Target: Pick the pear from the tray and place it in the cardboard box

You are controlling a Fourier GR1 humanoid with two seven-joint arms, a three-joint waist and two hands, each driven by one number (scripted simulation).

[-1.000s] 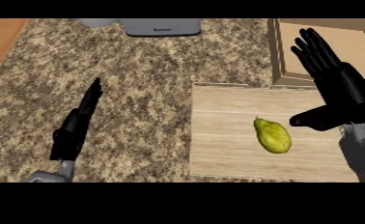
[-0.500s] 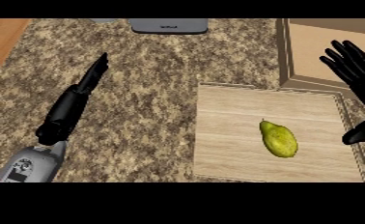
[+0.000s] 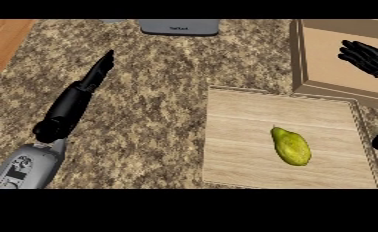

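While the pear (image 3: 291, 146) lies untouched on the tray (image 3: 236, 126), the right hand (image 3: 359, 55), fingers apart, hovers over the cardboard box (image 3: 322, 56); the left hand (image 3: 96, 73) rests straight-fingered on the desk (image 3: 162, 86).

Worktop (image 3: 170, 91): speckled brown, tan and black granite pattern, with an orange-brown wood strip (image 3: 13, 38) at its far left. Tray (image 3: 244, 126): pale wood with faint grain lines. Pear (image 3: 291, 146): yellow-green. Cardboard box (image 3: 325, 61): tan. Both hands black, left hand (image 3: 97, 73) on a grey forearm. Grey appliance (image 3: 179, 26) at top.
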